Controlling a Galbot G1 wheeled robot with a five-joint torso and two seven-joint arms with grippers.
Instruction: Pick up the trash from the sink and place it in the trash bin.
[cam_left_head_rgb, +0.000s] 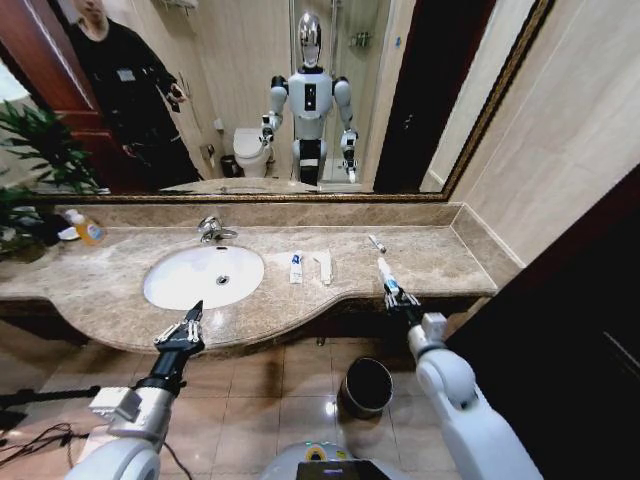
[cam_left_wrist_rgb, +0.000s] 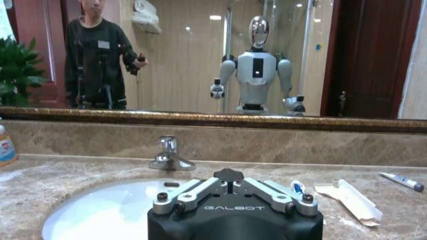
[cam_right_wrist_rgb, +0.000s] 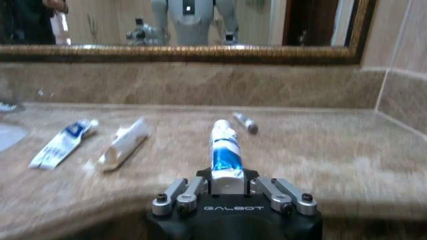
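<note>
Right tool (cam_left_head_rgb: 391, 296) grips a white-and-blue tube (cam_right_wrist_rgb: 225, 150) above the counter edge (cam_left_head_rgb: 300, 325).

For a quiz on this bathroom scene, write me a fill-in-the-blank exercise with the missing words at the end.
1. The right pincer is shut on a white and blue ____.
2. The trash bin stands on the ____ below the counter.
3. The left pincer hovers in front of the ____, holding nothing.
4. The white packet lies on the counter beside a small ____.

Missing words: tube; floor; sink; tube
</note>
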